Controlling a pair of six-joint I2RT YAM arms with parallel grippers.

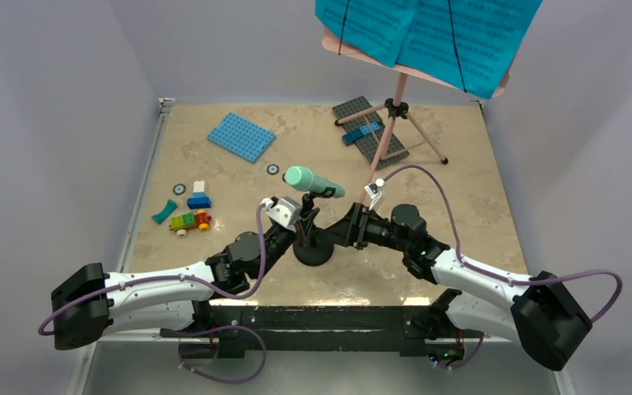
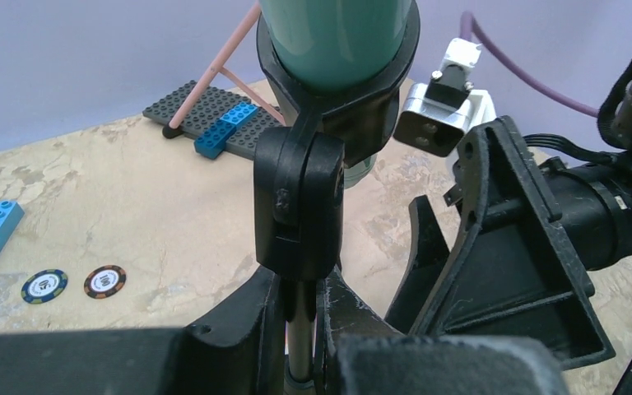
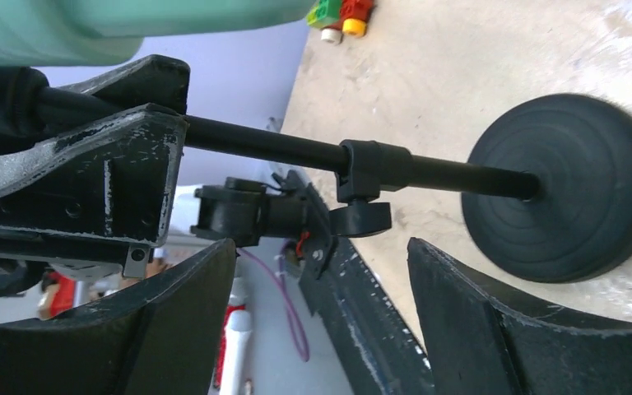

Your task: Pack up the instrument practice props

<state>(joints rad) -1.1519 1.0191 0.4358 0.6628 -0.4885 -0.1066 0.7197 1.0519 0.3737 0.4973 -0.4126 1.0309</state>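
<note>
On the tan table (image 1: 477,214), near its front edge, the left gripper (image 2: 300,325) was clamped on the pole of the black mic stand (image 1: 313,249), evidently to steady it; the right gripper (image 3: 321,263) stood wide open beside that pole, gripping nothing; the mint microphone (image 1: 313,182) sat clipped on top

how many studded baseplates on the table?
2: blue baseplate at far left-centre; grey baseplate at far right, among the legs of the pink stand, a blue brick on it. None apparently hidden.

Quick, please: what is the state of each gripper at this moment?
Left gripper: closed on the black mic stand, at its pole.
Right gripper: open, holding nothing.
</note>
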